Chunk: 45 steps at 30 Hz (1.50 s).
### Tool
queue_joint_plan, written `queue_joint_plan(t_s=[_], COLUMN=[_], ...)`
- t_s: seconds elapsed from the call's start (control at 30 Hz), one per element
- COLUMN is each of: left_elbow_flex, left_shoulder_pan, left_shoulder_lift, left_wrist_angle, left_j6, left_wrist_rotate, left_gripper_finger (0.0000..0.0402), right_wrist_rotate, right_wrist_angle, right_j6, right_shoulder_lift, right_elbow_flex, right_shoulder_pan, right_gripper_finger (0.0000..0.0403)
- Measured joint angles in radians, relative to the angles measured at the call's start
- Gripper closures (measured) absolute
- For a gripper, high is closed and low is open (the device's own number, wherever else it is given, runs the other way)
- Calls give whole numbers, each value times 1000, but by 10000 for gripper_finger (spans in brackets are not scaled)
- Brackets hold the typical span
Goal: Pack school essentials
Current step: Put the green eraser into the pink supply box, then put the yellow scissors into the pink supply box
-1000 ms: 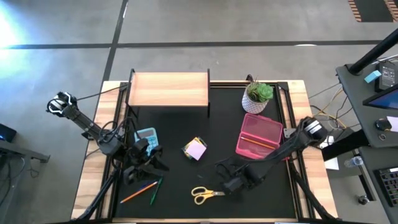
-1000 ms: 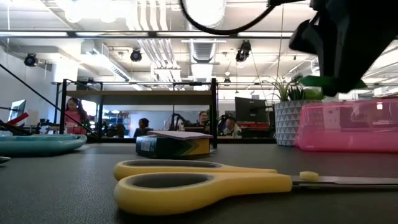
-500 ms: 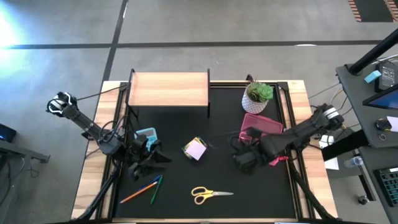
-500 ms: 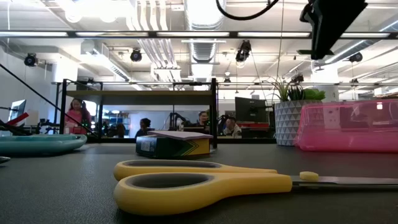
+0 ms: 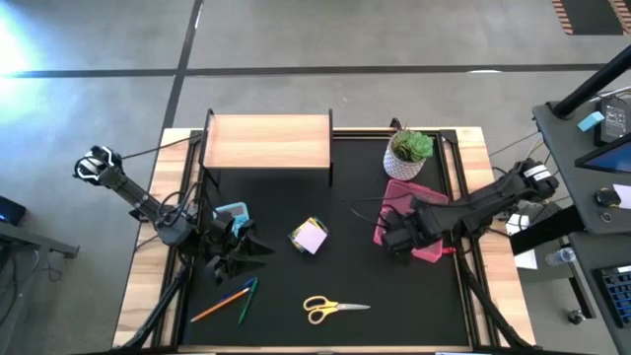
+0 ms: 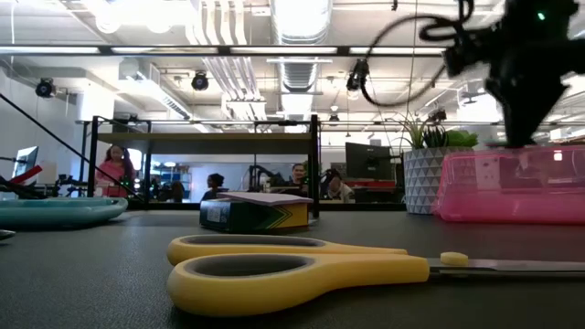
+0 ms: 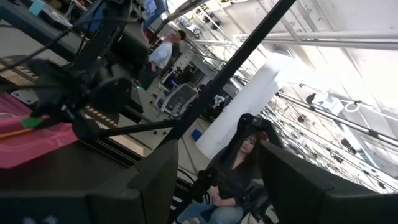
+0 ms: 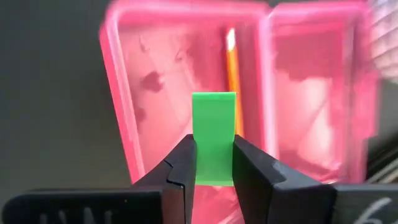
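Left end effector (image 5: 240,258) waits released near pens (image 5: 235,299) at table's (image 5: 276,197) seven o'clock. Scissors (image 5: 330,308) lie unpacked at six. Right end effector (image 8: 213,160) pinches green eraser (image 8: 213,137) upright over open pink case (image 8: 155,93) at three o'clock, likely for dropping beside the pencil (image 8: 234,81).

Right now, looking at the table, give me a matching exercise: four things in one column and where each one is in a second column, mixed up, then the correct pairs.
Things:
1. green eraser
2. orange pencil
3. yellow-handled scissors
4. sticky-note block

Places:
A. lying inside the open pink case
B. flat at the table's near edge, untouched
C. pinched in the right gripper above the case
D. mid-table, between the two arms

Pairs: 1-C, 2-A, 3-B, 4-D
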Motion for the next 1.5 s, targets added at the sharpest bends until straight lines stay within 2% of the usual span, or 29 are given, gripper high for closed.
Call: queue_joint_plan(t_s=[0.2, 0.57, 0.7, 0.97, 1.1, 1.27, 1.37, 1.5], left_elbow_flex=[0, 1, 1, 1, 1, -1, -3, -5], left_shoulder_pan=[4, 4, 4, 4, 4, 4, 4, 4], left_shoulder_lift=[0, 0, 0, 0, 0, 0, 0, 2], left_wrist_angle=[0, 0, 1, 1, 0, -1, -3, -3], left_j6=[0, -1, -1, -1, -1, -1, -1, -1], left_wrist_rotate=[-17, -18, -18, -18, -18, -18, -18, -12], left_gripper_finger=[197, 197, 197, 197, 197, 197, 197, 197], right_wrist_rotate=[-33, -38, -38, -59, -58, -54, -54, -52], right_wrist_angle=[48, 151, 151, 137, 65, 9, 61, 254], right_j6=[73, 104, 140, 202, 210, 199, 185, 103], right_shoulder_lift=[-12, -13, -13, -12, -12, -12, -10, 10], right_elbow_flex=[-105, -160, -160, -158, -115, 1, 74, 135], right_shoulder_pan=[0, 0, 0, 0, 0, 0, 0, 17], right_gripper_finger=[326, 323, 304, 240, 220, 222, 227, 233])
